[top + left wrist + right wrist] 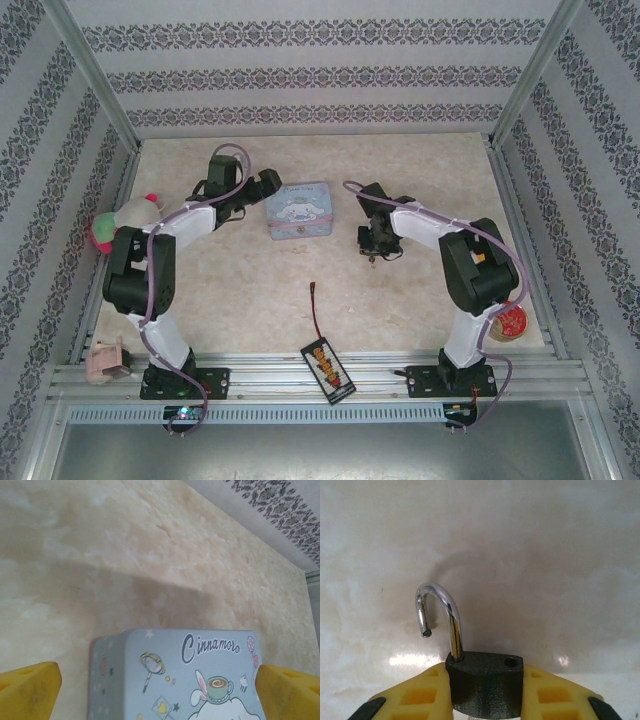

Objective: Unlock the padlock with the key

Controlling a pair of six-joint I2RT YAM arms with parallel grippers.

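Pinching the one padlock (485, 687) by its dark body, the right gripper (487, 702) holds it near the middle of the tabletop (250, 300), right of the single tin (200, 680). One leg of the shackle (442, 612) sits in the body, and its free end is out of its hole. The left gripper (159, 692), just left of the tin, has its fingers spread wide and grips nothing.
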